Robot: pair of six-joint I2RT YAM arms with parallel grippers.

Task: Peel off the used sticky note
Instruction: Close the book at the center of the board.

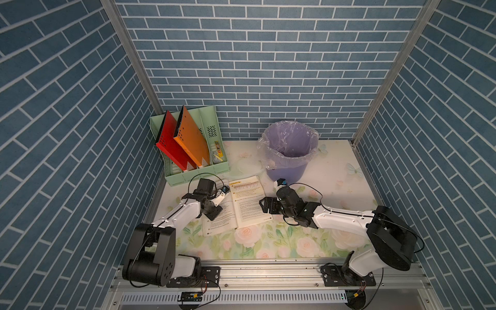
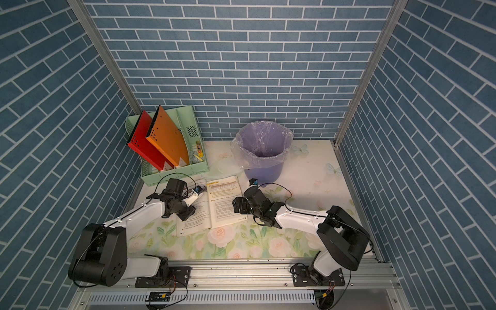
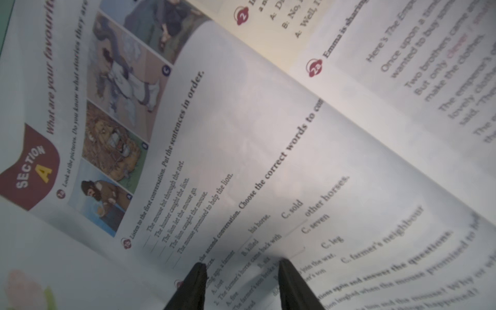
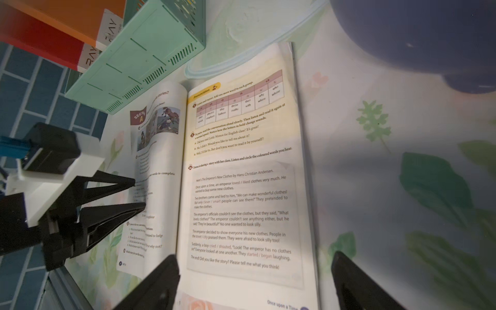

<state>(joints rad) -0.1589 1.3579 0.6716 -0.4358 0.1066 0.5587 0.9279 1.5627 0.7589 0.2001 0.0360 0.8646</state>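
The tabletop (image 1: 308, 241) has a smooth cloth printed with roses, so I judge that whatever lies on it can slide when it is pulled and nothing presses it down. The purple plastic bin (image 1: 287, 171), round and lined with a thin crinkled bag, stands near one far corner of the book. The mint file organizer (image 1: 193, 174), of perforated plastic, stands near the other. The open textbook (image 1: 249, 204) has thin, slightly glossy pages that arch up at the spine, so a pinch could catch the page itself and crease or tear it. The right end effector (image 4: 253, 256) hangs over the lower edge of the right page, its black pointed fingers wide apart and empty. The left end effector (image 3: 241, 263) has its fingers about half open, tips at the left page, holding nothing. The sticky note I cannot identify for sure: a pale rectangle (image 4: 241, 222) with one turned corner on the right page may be it, or only print, and a translucent edge would be hard to find
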